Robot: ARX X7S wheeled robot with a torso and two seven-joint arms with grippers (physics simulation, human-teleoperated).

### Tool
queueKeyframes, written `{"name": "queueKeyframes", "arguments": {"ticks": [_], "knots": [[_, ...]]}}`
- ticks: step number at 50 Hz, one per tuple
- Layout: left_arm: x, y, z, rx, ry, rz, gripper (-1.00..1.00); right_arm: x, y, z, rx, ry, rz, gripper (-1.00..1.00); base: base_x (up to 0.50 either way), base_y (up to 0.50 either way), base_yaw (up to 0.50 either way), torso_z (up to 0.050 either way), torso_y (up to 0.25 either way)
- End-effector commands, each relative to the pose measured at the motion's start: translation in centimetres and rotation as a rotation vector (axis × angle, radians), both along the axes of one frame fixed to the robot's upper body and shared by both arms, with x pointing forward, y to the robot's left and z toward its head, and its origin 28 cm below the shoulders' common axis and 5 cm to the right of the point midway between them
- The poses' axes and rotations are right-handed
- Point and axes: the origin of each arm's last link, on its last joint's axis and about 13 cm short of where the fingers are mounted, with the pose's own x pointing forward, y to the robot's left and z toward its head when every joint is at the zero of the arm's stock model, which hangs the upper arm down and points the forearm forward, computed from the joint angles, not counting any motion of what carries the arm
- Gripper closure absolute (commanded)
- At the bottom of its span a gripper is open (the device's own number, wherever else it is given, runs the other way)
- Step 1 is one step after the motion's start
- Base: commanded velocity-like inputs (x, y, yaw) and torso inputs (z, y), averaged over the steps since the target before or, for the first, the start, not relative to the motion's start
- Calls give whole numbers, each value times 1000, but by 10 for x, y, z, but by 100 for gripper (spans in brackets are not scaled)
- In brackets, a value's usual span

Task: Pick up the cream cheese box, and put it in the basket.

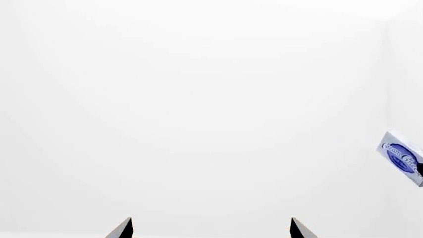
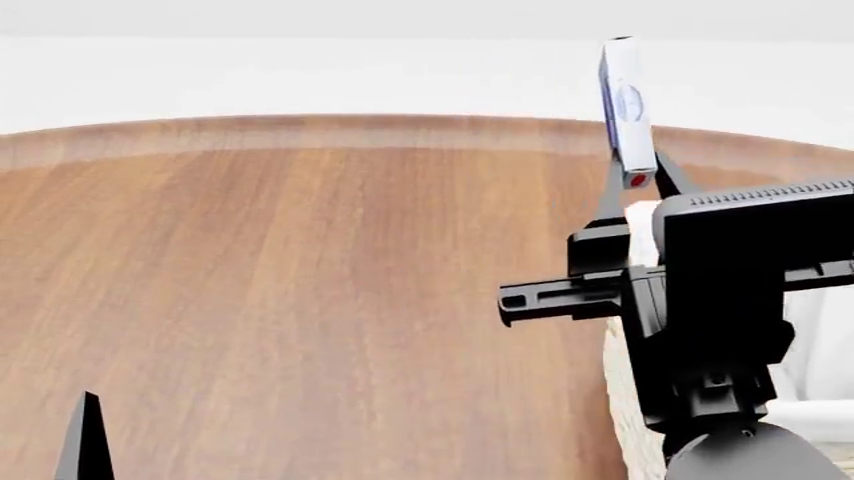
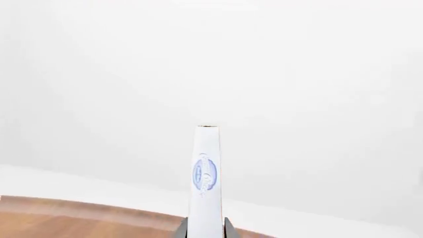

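Observation:
My right gripper (image 2: 638, 182) is shut on the cream cheese box (image 2: 625, 100), a thin white box with a blue oval mark and a red spot. It holds the box upright, well above the table. In the right wrist view the box (image 3: 207, 181) stands edge-on between the two fingers. The box also shows at the edge of the left wrist view (image 1: 401, 156). A strip of the basket (image 2: 618, 395), with woven wall and white lining, shows below my right arm, which hides the rest. My left gripper (image 1: 211, 229) is open and empty; one fingertip (image 2: 88, 440) shows low on the left.
The round wooden table (image 2: 307, 280) fills the head view, with its far edge curving against a white wall. My right arm's black wrist (image 2: 707, 300) covers the lower right of the view.

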Motion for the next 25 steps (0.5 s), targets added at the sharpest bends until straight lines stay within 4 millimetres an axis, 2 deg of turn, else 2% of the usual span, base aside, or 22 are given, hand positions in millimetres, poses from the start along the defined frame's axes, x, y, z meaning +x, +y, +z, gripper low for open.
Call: {"name": "queueKeyframes", "arguments": {"ticks": [1, 6, 11, 16, 19, 23, 25], "knots": [[1, 0, -1, 1, 1, 2, -100, -1, -36, -7, -45, 29, -105, 100, 0, 0, 0, 0, 0], [1, -1, -1, 4, 5, -2, -100, 0, -51, -16, -48, 65, -138, 100, 0, 0, 0, 0, 0], [1, -1, -1, 3, 4, 1, -100, 1, -59, -16, -54, 79, -148, 100, 0, 0, 0, 0, 0], [1, -1, -1, 0, 4, 1, -100, 5, -72, -9, -40, 118, -164, 100, 0, 0, 0, 0, 0], [1, -1, -1, -1, 4, 2, -100, 15, -79, -7, -38, 177, -165, 100, 0, 0, 0, 0, 0], [0, 0, 0, -3, 0, 1, -100, 28, -83, 5, -53, 206, -174, 100, 0, 0, 0, 0, 0], [0, 0, 0, -5, -1, 3, -100, 33, -84, 17, -69, 210, -181, 100, 0, 0, 0, 0, 0]]}}
